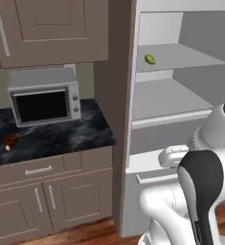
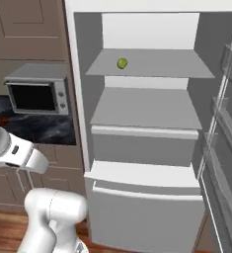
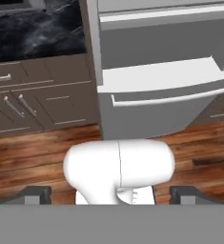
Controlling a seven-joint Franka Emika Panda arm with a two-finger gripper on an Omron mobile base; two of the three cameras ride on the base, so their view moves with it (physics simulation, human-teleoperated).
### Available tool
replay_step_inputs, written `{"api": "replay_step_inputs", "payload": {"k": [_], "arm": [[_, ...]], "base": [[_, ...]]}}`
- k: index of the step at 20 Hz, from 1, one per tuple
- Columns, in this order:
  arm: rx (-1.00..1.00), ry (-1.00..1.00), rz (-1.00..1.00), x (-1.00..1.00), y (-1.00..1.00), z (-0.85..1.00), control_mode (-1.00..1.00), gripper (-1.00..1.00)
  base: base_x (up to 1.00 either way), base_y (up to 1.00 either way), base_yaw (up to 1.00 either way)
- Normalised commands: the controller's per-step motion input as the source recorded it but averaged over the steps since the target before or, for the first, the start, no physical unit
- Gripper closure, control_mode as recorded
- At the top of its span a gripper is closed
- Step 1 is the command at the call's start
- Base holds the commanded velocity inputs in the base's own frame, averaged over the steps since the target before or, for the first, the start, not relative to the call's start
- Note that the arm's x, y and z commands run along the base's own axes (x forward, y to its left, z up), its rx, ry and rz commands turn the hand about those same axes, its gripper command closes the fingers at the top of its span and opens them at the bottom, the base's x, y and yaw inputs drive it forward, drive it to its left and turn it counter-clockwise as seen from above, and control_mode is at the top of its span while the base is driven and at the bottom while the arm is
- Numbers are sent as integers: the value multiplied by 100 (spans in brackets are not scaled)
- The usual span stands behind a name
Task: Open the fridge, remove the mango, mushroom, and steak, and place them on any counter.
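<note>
The fridge [image 2: 147, 128] is open; reach slowly for the mango [image 2: 122, 63] near the top shelf's front edge, with the gripper [image 3: 111, 194] spread wide, holding nothing.

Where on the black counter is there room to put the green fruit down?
The counter is bare in front of the microwave and toward the fridge. Its left end is crowded: a small dark red lump lies there. The mango sits alone on the fridge's upper shelf.

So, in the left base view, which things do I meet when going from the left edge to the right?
Steak on the counter → microwave → mango on the upper shelf of the open fridge.
</note>
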Motion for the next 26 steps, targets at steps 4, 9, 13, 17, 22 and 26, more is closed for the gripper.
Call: {"api": "replay_step_inputs", "payload": {"k": [4,9,13,17,22,26], "arm": [[0,0,0,0,0,0,100,-100],[0,0,0,0,0,0,100,-100],[0,0,0,0,0,0,100,-100],[0,-5,6,35,-1,54,-100,-100],[-6,-45,23,-45,0,97,-100,-100],[-6,-38,23,-4,0,97,-100,-100]], "base": [[32,-98,-5],[91,-35,9],[100,0,1],[0,0,0],[0,0,0],[0,0,0]]}}
